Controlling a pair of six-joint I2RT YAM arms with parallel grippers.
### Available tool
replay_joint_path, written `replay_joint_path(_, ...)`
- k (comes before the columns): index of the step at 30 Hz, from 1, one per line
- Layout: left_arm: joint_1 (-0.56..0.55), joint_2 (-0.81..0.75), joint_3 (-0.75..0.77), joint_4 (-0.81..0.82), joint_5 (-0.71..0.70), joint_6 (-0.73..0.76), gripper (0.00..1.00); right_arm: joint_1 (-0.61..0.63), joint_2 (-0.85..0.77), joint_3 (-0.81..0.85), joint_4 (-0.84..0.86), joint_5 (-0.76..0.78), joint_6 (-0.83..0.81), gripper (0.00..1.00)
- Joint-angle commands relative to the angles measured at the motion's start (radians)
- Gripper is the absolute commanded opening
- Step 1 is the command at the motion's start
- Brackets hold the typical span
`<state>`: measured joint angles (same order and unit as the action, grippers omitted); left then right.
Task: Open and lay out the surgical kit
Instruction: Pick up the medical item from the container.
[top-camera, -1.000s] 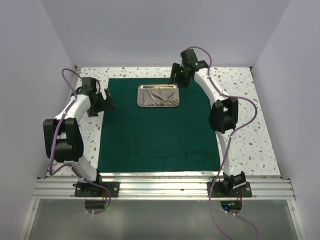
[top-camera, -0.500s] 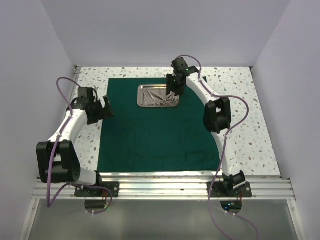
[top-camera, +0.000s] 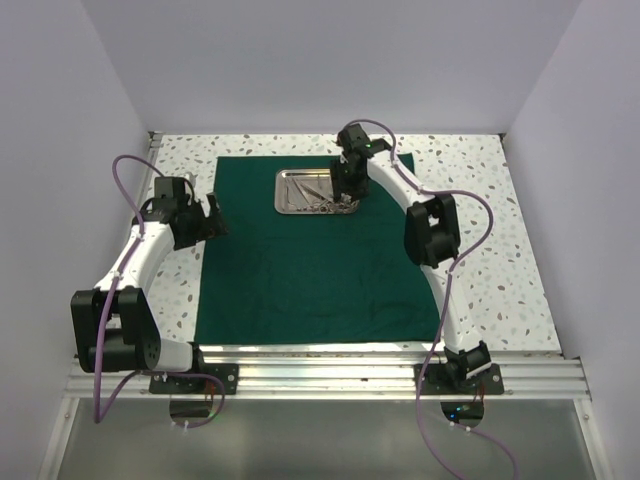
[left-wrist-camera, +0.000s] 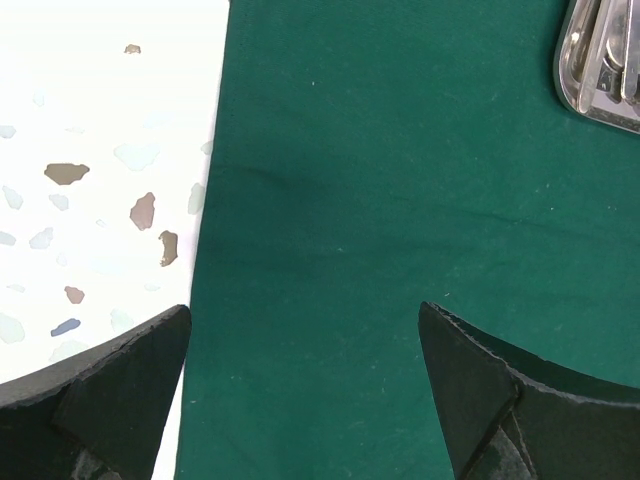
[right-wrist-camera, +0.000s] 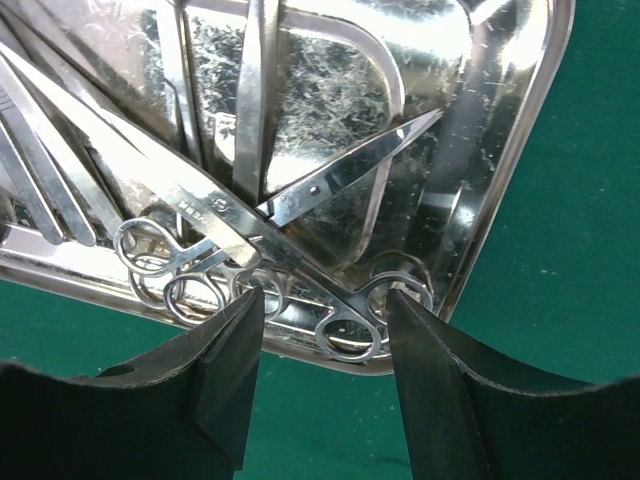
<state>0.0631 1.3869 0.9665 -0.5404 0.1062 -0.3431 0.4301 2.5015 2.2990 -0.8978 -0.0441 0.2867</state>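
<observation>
The dark green cloth (top-camera: 310, 270) lies spread flat on the table. The shiny steel tray (top-camera: 305, 192) sits on its far middle and holds several slim silver instruments. In the right wrist view, scissors (right-wrist-camera: 330, 190) with ring handles lie in the tray (right-wrist-camera: 520, 130) beside other ring-handled instruments (right-wrist-camera: 180, 270) and tweezers (right-wrist-camera: 255, 90). My right gripper (right-wrist-camera: 325, 305) is open, low over the tray's near right corner, its fingers on either side of a scissor ring. My left gripper (left-wrist-camera: 305, 320) is open and empty over the cloth's left edge (left-wrist-camera: 205, 230).
The speckled white tabletop (top-camera: 480, 260) surrounds the cloth. Pale walls close in the back and both sides. A metal rail (top-camera: 320, 375) with the arm bases runs along the near edge. The tray's corner (left-wrist-camera: 600, 70) shows at the top right of the left wrist view.
My right gripper has moved down and slightly toward the near side from over the tray's far right corner onto the tray. My left arm has drawn back and risen slightly, its gripper staying at the cloth's left edge.
</observation>
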Motion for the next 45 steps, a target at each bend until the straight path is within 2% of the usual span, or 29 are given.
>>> replay_joint_path(1,0.004,-0.017,-0.008,0.036,0.021,0.027,1.0,0.009,-0.016,0.008,0.004,-0.02,-0.041,0.56)
replay_joint_path(8,0.004,-0.017,-0.002,0.023,0.013,0.029,1.0,0.009,0.005,-0.007,-0.007,0.007,-0.053,0.54)
replay_joint_path(12,0.004,-0.015,-0.002,0.017,0.004,0.036,1.0,0.009,0.022,-0.026,-0.013,0.042,-0.06,0.48)
replay_joint_path(19,0.004,0.0,0.012,0.013,0.007,0.041,1.0,0.032,0.068,-0.009,-0.02,0.088,-0.055,0.44)
replay_joint_path(25,0.004,0.006,0.006,0.02,0.009,0.041,1.0,0.038,0.077,-0.003,-0.036,0.153,-0.057,0.19)
replay_joint_path(26,0.003,0.008,0.005,0.023,0.009,0.041,1.0,0.036,0.073,-0.01,-0.039,0.168,-0.058,0.1)
replay_joint_path(29,0.003,0.006,-0.002,0.028,0.013,0.039,1.0,0.035,0.072,0.013,-0.047,0.187,-0.06,0.0)
replay_joint_path(35,0.003,-0.006,-0.008,0.028,0.013,0.041,1.0,0.025,0.017,0.091,-0.053,0.194,-0.057,0.0)
replay_joint_path(41,0.004,-0.032,-0.015,0.011,-0.055,0.027,1.0,0.024,-0.11,0.096,-0.053,0.201,-0.04,0.0)
replay_joint_path(45,0.003,-0.031,-0.015,0.011,-0.042,0.012,1.0,0.024,-0.206,0.048,-0.062,0.228,0.014,0.0)
